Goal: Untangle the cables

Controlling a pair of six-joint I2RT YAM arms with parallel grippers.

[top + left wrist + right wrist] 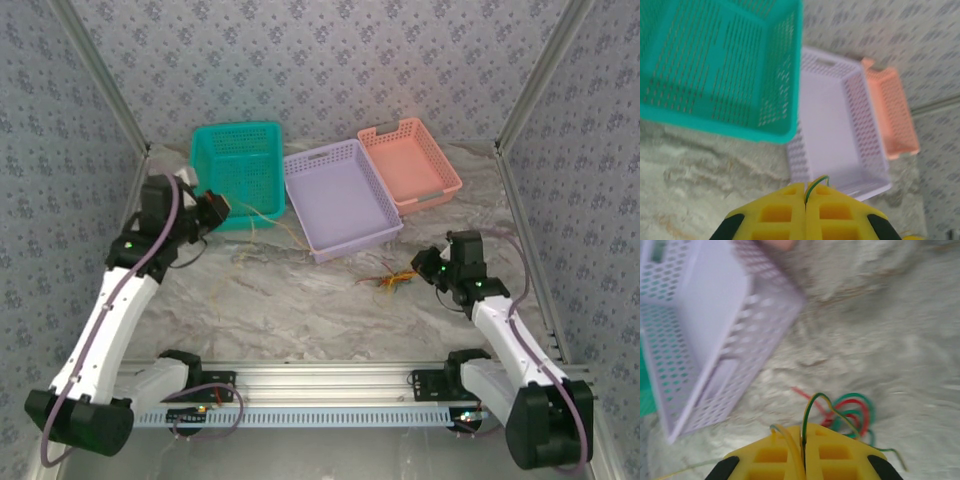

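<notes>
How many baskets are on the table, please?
3: a teal basket at the back left, a lilac basket in the middle, a pink basket at the back right.

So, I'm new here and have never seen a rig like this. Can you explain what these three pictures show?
They are two robot arms, a left arm and a right arm, bolted to a table. The wide picture looks down from above and behind them. The other two come from a camera on each wrist, so the yellow fingers at the bottom are that arm's own. On the table stand a teal basket, a purple basket and a pink basket. Thin tangled cables lie near the purple basket. The left gripper is shut on one cable; the right gripper is shut on strands of the cables.
</notes>
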